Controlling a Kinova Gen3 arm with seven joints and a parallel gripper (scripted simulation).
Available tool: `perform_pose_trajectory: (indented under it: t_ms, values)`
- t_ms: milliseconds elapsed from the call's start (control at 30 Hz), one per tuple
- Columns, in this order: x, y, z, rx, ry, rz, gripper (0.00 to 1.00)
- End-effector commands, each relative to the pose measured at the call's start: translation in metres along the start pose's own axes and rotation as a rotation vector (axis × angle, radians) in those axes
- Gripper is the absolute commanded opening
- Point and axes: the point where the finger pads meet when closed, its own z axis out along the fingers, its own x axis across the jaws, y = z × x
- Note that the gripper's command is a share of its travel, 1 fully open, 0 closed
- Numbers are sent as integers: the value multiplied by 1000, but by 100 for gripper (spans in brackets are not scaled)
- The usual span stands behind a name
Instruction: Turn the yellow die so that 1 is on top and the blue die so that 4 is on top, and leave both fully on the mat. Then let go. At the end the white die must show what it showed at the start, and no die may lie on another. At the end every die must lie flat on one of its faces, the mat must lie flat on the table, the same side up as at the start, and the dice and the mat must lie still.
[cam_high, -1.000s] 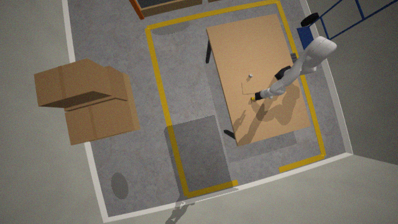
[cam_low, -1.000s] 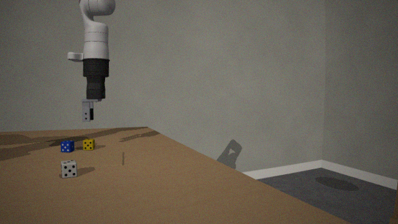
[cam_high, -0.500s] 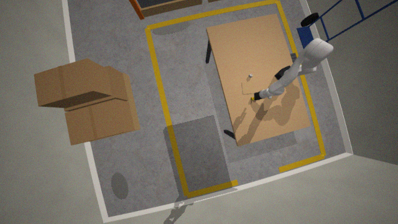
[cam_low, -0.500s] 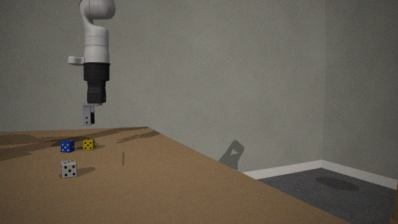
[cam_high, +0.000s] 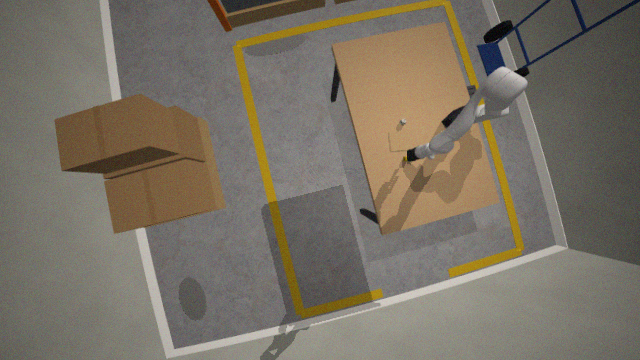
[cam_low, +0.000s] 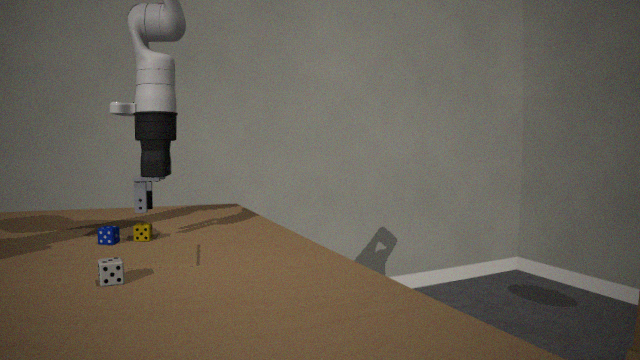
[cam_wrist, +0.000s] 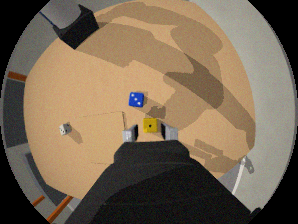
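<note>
The yellow die (cam_wrist: 150, 125) (cam_low: 142, 232) lies flat with 1 on top and 5 facing the exterior camera. The blue die (cam_wrist: 136, 99) (cam_low: 108, 235) lies flat with 3 on top. Both lie on the table just beyond one edge of the thin, wood-coloured mat (cam_wrist: 105, 140) (cam_high: 398, 143). The white die (cam_wrist: 65, 129) (cam_low: 111, 272) (cam_high: 403, 122) lies flat off the mat's opposite side, a 5 facing the exterior camera. My gripper (cam_wrist: 149, 129) (cam_low: 143, 210) is open and empty, pointing down above the yellow die, one finger to each side of it in the wrist view.
The mat nearly matches the table top (cam_high: 400, 75) in colour, so only some of its edges show as thin lines. The blue die is close beside the yellow one. Arm shadows fall across the table around these two dice.
</note>
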Motion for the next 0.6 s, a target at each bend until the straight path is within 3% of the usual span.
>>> perform_pose_trajectory:
  t_ms: [0,567]
  values:
    - [2,-3,5,7,1,-6,87]
    - [2,-3,17,7,1,-6,87]
